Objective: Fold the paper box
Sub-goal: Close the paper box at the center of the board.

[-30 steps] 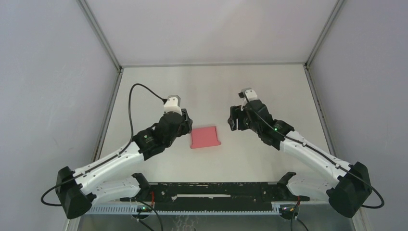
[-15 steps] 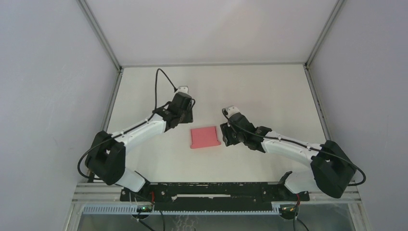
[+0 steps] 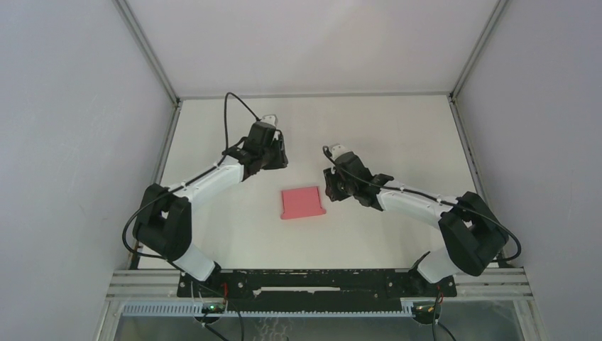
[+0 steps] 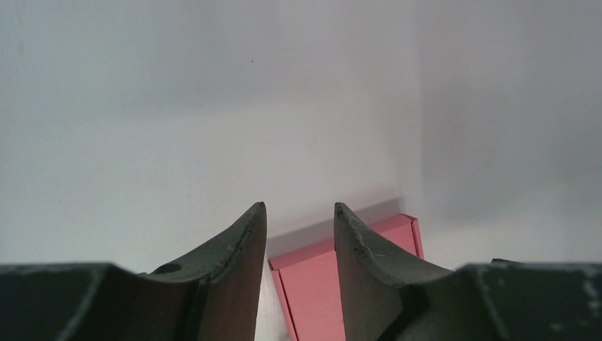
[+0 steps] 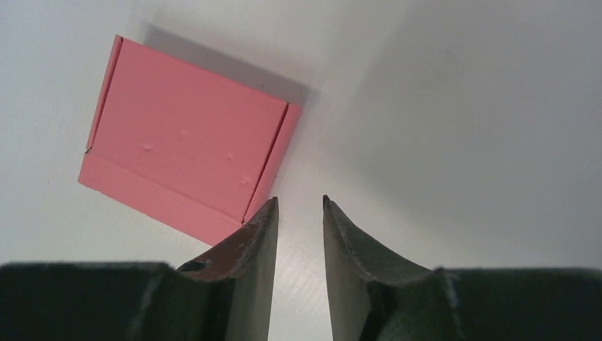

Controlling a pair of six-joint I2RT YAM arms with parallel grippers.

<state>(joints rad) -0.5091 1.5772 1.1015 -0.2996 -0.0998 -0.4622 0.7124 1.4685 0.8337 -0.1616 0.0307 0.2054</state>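
**A:** Start at the left. How does the left gripper (image 3: pixel 277 153) stand?

**B:** It hangs over the white table (image 3: pixel 397 135), left of centre and toward the far side. In its wrist view the two dark fingers (image 4: pixel 238 245) are parted, with the pink box and white table beyond it showing in the gap. It is released and grasps nothing.

**A:** And the box (image 3: pixel 303 202)?

**B:** It lies flat on the table near the middle, to the right of the left gripper and nearer than it, well apart from those fingers. It is a pink rectangle, and the right wrist view shows narrow flaps folded along its edges. Its long sides run roughly left to right, turned a little.

**A:** Then the right gripper (image 3: pixel 332 186).

**B:** That one is just beside the far right corner of the box and points toward it. Its fingers (image 5: pixel 348 241) stand a narrow way apart with only table between them, so it too is released and holds nothing. In its own view the left fingertip overlaps the box's corner. I cannot tell whether it touches the cardboard or sits above it.
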